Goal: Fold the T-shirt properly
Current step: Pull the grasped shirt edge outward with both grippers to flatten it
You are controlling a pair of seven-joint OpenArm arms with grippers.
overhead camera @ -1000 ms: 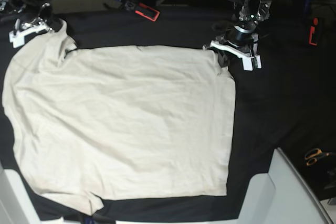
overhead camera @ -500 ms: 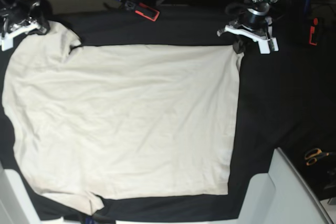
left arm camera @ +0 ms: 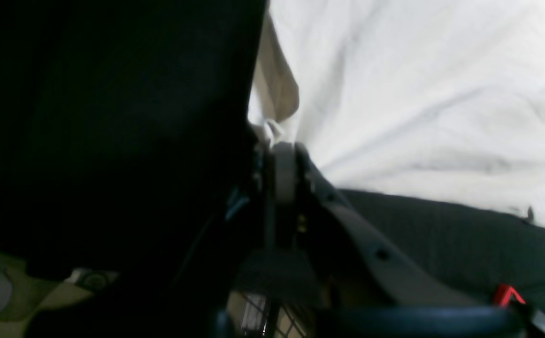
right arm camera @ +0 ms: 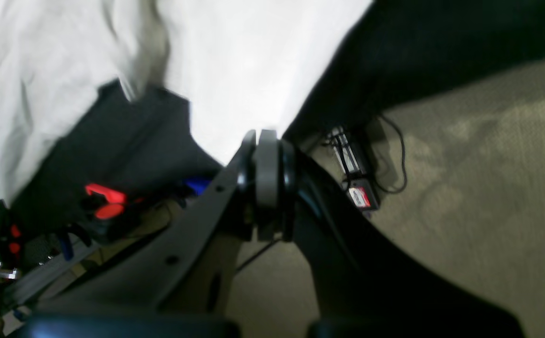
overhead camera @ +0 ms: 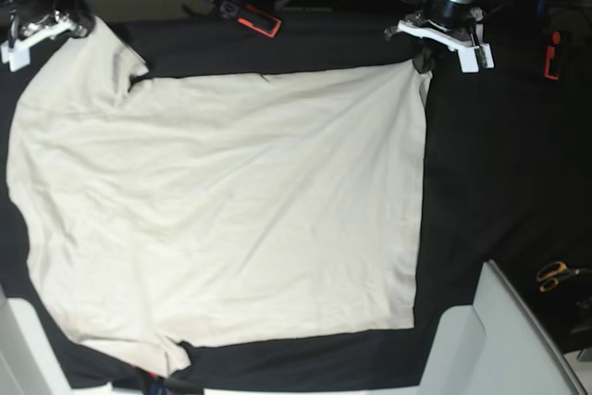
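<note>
- I judge I am at the spreading step: one T-shirt (overhead camera: 222, 219) lies mostly flat on the black tablecloth (overhead camera: 490, 164), not yet folded
- My left gripper (overhead camera: 442, 34) is clenched on the shirt's far corner; in the left wrist view the cloth bunches right at my fingertips and fans away from them
- My right gripper (overhead camera: 32, 30) is clenched on the other far corner, cloth running straight off its tip
- Next move, I reckon: lay both corners down flat without creasing them, then regrip for the first fold
- Count: one shirt, two grippers, one pair of orange scissors (overhead camera: 558, 275) well off beyond my left gripper
</note>
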